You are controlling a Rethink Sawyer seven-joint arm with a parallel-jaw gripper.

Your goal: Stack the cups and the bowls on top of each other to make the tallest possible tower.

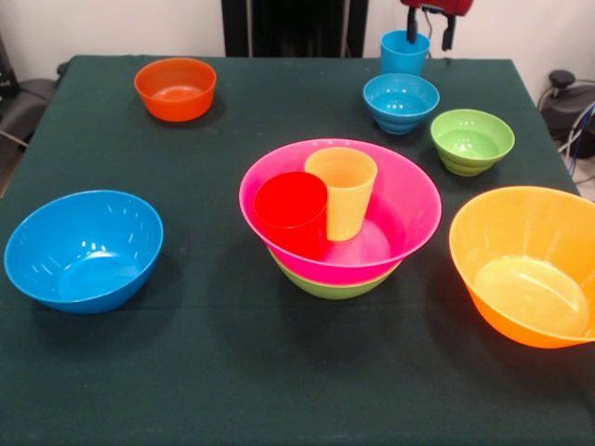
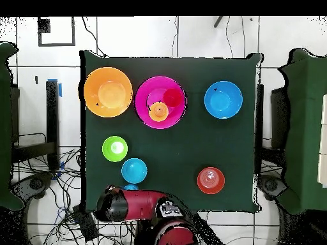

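The tower is a large pink bowl [image 1: 409, 200] [image 2: 145, 105] nested on a medium green bowl [image 1: 325, 283]. A red cup [image 1: 291, 216] and a yellow cup [image 1: 341, 193] stand side by side inside the pink bowl. The light blue cup [image 1: 404, 51] stands upright at the table's far edge, right of centre. My gripper [image 1: 429, 37] hangs open just above and behind it, one finger over the cup's rim. In the overhead view the arm [image 2: 137, 205] hides most of this cup. Loose on the table are a small blue bowl [image 1: 401, 102], a small green bowl [image 1: 472, 141] and a small orange bowl [image 1: 175, 88].
A large yellow-orange bowl [image 1: 525, 265] sits at the right near the table edge. A medium blue bowl [image 1: 84, 249] sits at the left. The table has a dark green cloth [image 1: 214, 372]. Cables lie on the floor around the table.
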